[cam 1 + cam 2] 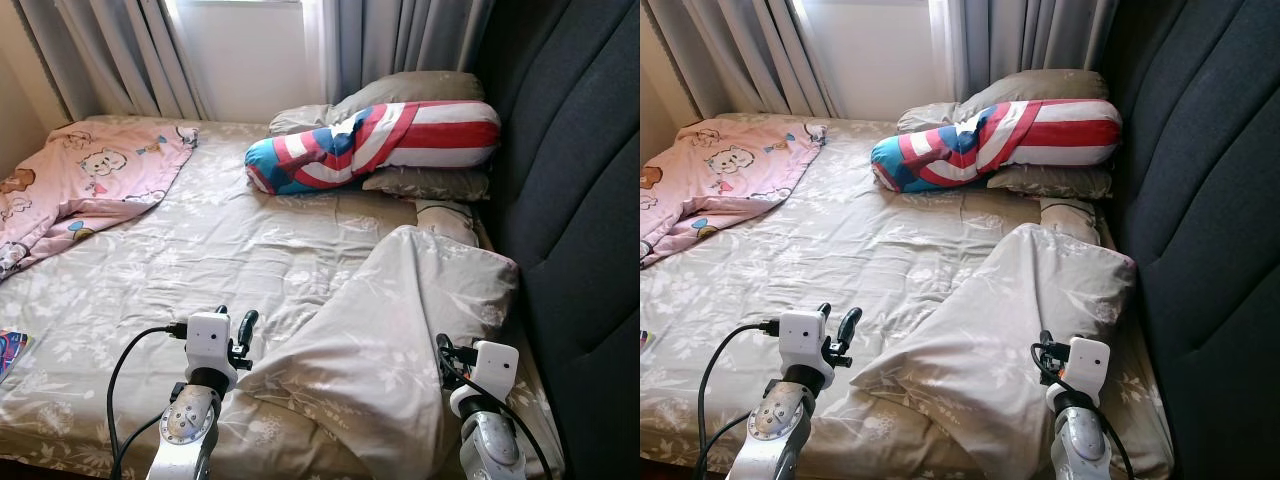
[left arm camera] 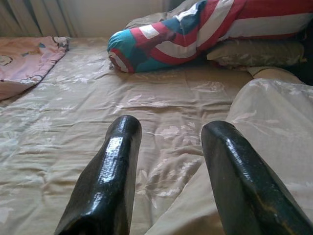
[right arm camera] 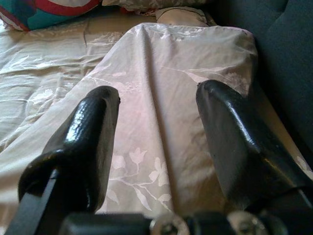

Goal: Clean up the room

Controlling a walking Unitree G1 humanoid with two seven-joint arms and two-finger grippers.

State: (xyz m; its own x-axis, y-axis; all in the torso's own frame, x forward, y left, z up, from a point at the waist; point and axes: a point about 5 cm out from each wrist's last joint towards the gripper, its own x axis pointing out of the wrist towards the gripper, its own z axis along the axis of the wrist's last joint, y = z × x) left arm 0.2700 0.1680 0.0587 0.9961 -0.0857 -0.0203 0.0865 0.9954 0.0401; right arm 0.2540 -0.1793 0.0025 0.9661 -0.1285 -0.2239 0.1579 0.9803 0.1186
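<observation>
The bed (image 1: 200,250) carries a bunched beige quilt (image 1: 400,330) on its right side, beside the headboard (image 1: 580,200). The left pincer (image 1: 234,335) and right pincer (image 3: 156,137) are both spread, empty, flanking the quilt's near edge. Best to pinch both corners evenly, then draw it flat.

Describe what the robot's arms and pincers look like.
Both arms are silver metal with round joints, each topped by a white boxy wrist module. A black cable loops from the left arm. The left pincer and right pincer each have two long, glossy black fingers.
</observation>
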